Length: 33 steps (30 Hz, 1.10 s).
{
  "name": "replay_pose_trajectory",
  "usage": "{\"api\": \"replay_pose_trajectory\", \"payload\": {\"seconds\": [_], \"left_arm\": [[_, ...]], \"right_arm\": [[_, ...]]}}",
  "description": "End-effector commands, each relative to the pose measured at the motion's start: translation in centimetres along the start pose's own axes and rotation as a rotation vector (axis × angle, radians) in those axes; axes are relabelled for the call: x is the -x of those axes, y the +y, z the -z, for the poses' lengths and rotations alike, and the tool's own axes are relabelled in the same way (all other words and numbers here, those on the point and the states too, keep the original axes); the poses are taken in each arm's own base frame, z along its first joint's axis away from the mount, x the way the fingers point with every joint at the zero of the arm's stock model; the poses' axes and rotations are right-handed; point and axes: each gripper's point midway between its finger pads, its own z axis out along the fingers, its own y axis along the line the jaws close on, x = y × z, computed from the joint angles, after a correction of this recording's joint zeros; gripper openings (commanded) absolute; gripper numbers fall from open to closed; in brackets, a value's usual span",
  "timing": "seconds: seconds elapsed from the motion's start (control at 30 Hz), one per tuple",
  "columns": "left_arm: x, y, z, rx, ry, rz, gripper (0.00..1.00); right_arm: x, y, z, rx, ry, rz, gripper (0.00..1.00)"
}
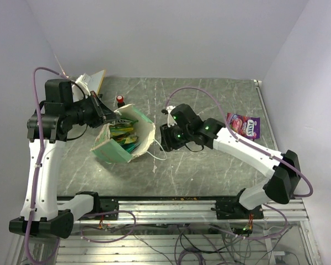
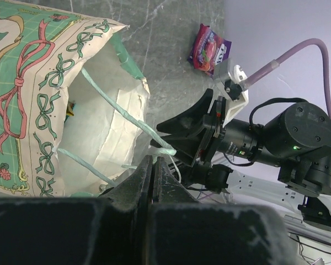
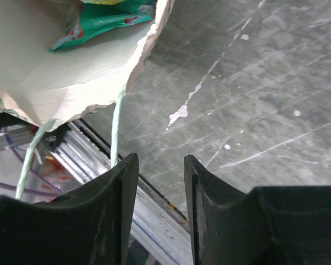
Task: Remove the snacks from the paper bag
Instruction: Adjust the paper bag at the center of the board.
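The paper bag [image 1: 111,150] lies tilted on the table with its mouth facing right. Green and yellow snacks [image 1: 124,135] show inside it. My left gripper [image 1: 107,117] is at the bag's upper rim; in the left wrist view its jaws [image 2: 153,163] are pressed shut, seemingly on a string handle of the bag [image 2: 33,99]. My right gripper [image 1: 162,138] is open and empty just right of the bag's mouth. In the right wrist view it [image 3: 160,165] hangs below the torn rim [image 3: 71,72], with a green snack [image 3: 99,25] inside. A red-pink and purple snack [image 1: 244,125] lies at the far right.
A small red-capped bottle [image 1: 120,100] stands behind the bag. A flat white board [image 1: 94,83] leans at the back left. The bag's other string handle hangs loose by my right gripper's left finger. The table's front rail [image 1: 171,207] is near.
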Motion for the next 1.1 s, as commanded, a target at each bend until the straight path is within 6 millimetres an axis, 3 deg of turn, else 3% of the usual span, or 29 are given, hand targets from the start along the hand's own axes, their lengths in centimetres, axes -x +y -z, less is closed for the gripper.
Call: {"api": "replay_pose_trajectory", "payload": {"seconds": [0.0,0.3,0.47,0.6,0.77,0.93,1.0,1.07], "left_arm": [[-0.2,-1.2,0.7,-0.039,0.007,-0.039,0.07],[-0.7,-1.3,1.0,-0.05,0.024,-0.051,0.07],[-0.9,-1.6,1.2,-0.061,0.034,-0.057,0.07],[-1.0,-1.8,1.3,-0.069,0.038,-0.063,0.07],[-0.9,-2.2,1.2,-0.091,0.042,-0.063,0.07],[-0.7,-2.1,1.2,-0.084,0.046,-0.086,0.07],[-0.6,-2.0,1.1,-0.078,0.048,-0.091,0.07],[-0.5,-1.9,1.0,-0.077,0.048,-0.093,0.07]], "right_arm": [[0.1,2.0,0.6,0.077,0.002,-0.03,0.37],[3.6,-0.5,4.6,-0.11,-0.131,0.06,0.54],[4.5,0.7,4.0,-0.048,-0.158,0.047,0.57],[3.9,1.3,2.7,-0.009,-0.128,0.033,0.58],[1.7,3.1,0.9,0.072,-0.067,-0.025,0.5],[-0.1,4.1,0.7,0.111,-0.063,-0.056,0.33],[-0.8,3.9,0.7,0.105,-0.058,-0.061,0.26],[-1.1,4.0,0.7,0.105,-0.048,-0.056,0.11]]}}
